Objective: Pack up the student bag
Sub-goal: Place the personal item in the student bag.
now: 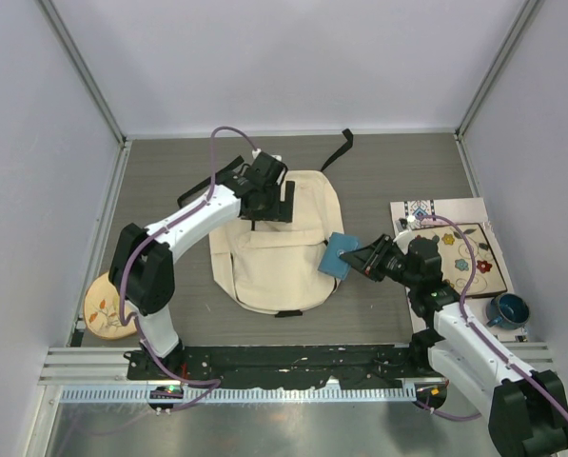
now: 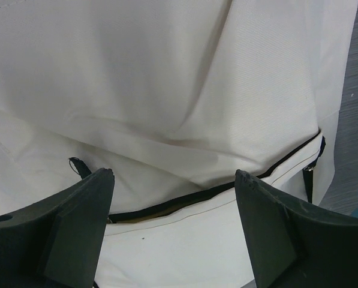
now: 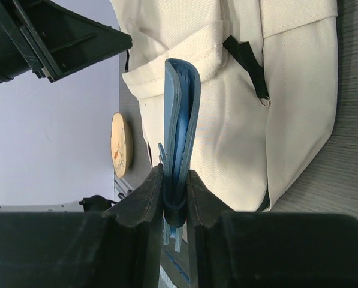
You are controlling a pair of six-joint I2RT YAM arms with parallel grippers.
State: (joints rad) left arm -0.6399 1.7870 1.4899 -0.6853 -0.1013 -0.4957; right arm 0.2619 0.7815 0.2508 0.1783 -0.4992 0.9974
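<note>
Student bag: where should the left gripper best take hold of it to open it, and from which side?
Probably the fabric fold along the black zipper line, from straight above: the student bag lies flat, and the open left gripper straddles that seam.

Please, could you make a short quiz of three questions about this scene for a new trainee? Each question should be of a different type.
1. True or false: the right gripper is shut on a flat blue case.
2. Which thing lies nearest the left arm's base? A) a round wooden coaster B) a blue mug C) a flower board
3. Fill the gap: the left gripper hangs over the student bag with its jaws ____.
Key: 1 true; 2 A; 3 open.
</note>
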